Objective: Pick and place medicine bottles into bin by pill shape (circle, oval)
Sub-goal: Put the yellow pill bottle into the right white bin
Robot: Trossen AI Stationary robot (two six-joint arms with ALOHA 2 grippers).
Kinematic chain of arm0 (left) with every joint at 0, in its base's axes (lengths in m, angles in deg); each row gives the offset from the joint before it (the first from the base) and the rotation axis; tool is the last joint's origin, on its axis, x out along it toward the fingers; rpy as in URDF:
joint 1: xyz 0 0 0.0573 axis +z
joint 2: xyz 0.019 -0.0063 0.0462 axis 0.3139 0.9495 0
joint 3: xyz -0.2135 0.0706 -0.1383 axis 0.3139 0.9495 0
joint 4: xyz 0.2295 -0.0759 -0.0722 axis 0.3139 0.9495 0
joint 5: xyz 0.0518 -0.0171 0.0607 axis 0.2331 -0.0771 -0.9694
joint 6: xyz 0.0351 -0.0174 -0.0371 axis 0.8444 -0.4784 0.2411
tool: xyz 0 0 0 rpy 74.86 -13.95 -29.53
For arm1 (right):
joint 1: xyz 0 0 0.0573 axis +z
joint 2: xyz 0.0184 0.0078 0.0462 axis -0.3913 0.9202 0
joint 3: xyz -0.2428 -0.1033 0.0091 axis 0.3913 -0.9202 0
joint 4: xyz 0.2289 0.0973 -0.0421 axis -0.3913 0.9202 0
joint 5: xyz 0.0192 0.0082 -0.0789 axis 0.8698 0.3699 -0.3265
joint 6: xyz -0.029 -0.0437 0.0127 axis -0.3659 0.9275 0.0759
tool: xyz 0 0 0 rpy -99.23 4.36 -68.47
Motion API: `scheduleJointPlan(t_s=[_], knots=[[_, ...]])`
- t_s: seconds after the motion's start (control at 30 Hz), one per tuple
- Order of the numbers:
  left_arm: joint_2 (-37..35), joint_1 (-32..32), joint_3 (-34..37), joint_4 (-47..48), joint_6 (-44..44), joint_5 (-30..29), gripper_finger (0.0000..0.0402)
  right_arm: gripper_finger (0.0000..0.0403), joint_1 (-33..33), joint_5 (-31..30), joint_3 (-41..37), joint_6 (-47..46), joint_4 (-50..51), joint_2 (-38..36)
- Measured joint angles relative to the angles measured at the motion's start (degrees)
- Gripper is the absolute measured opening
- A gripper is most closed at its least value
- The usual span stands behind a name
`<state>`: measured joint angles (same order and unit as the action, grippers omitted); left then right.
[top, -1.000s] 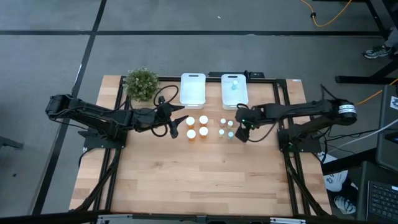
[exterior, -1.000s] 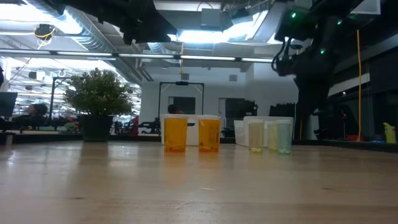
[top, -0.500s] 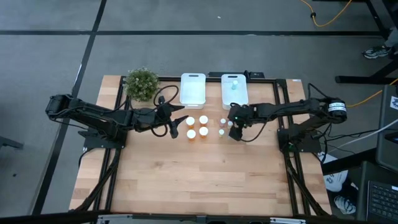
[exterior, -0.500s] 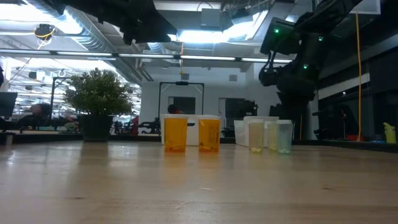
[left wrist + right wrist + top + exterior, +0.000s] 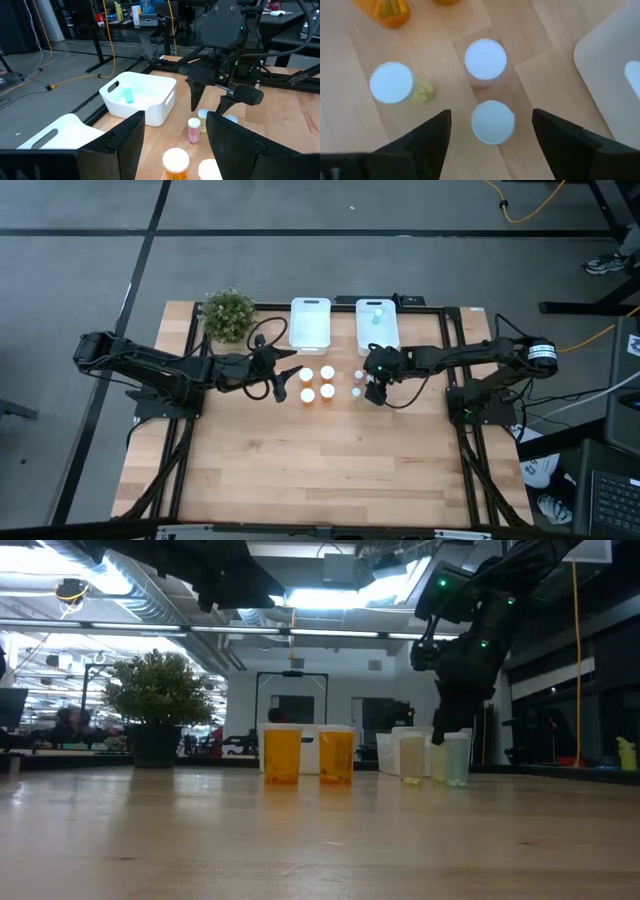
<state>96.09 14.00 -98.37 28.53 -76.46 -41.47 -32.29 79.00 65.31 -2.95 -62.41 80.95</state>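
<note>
The right pincer (image 5: 374, 391) hangs open directly above the cluster of small pale bottles (image 5: 358, 384) on the tabletop (image 5: 320, 470), one finger on either side of a white-capped bottle (image 5: 492, 122) without touching it. The left pincer (image 5: 282, 383) waits open beside the four orange bottles (image 5: 317, 384). One pale bottle (image 5: 127, 93) lies in the right-hand white bin (image 5: 377, 326).

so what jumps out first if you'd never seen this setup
The right arm's tool hangs open straight above the cluster of small pale bottles near the table's middle. Beside them stand four orange bottles with white caps, and one pale bottle already lies in the right white plastic bin behind.
</note>
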Motion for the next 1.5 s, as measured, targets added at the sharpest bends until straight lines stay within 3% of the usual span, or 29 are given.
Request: scheduleJointPlan(t_s=[0.33, 0.77, 1.0, 1.1, 1.37, 1.5], knots=[[0.00, -0.02, 0.00, 0.00, 0.00, 0.00, 0.0204, 0.0224, 0.00, -0.02, 0.00, -0.12, 0.04, 0.00], [0.00, 0.00, 0.00, 0.00, 0.00, 0.00, 0.0204, 0.0121, 0.00, -0.07, 0.00, -0.12, 0.07, -0.04], [0.00, 0.00, 0.00, 0.00, 0.00, 0.00, 0.0204, 0.0121, 0.02, -0.05, 0.43, -0.14, 0.93, -0.07], [0.00, 0.00, 0.00, 0.02, 0.00, 0.00, 0.0204, 0.0119, 0.02, -0.41, 3.39, 0.21, 5.11, -0.07], [0.01, -0.01, 0.00, 0.16, 0.00, 0.00, 0.0204, 0.0120, 0.02, -8.14, 17.79, 4.36, 20.95, -0.07], [0.00, -0.02, 0.00, 0.17, 0.00, 0.00, 0.0204, 0.0120, 0.02, -11.73, 25.20, 8.35, 24.20, -0.07]])
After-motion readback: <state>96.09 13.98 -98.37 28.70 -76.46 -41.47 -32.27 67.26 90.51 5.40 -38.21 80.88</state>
